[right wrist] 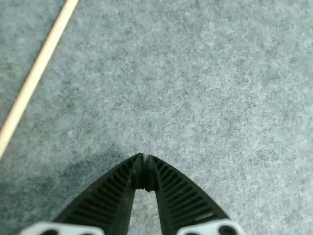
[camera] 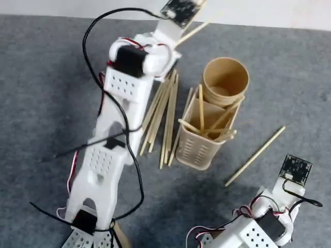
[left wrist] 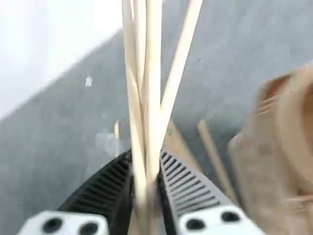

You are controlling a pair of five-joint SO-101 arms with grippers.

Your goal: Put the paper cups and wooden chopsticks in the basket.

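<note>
A beige slotted basket (camera: 199,150) stands mid-table with a few wooden chopsticks (camera: 207,124) leaning inside it. Stacked paper cups (camera: 225,77) stand upright at its far end, apparently inside it. A pile of loose chopsticks (camera: 163,111) lies on the carpet just left of the basket, and a single chopstick (camera: 256,155) lies to its right. My left gripper (left wrist: 145,183) is shut on a bundle of chopsticks (left wrist: 146,73), raised beyond the pile with the sticks (camera: 194,32) poking out. My right gripper (right wrist: 145,174) is shut and holds nothing, just above bare carpet near that single chopstick (right wrist: 34,78).
The grey carpet (camera: 46,77) covers the table, and a white strip (camera: 269,10) runs along the far edge. The left arm (camera: 126,88) and its black cable (camera: 93,57) cross the left half. The right arm (camera: 264,222) sits at the near right corner.
</note>
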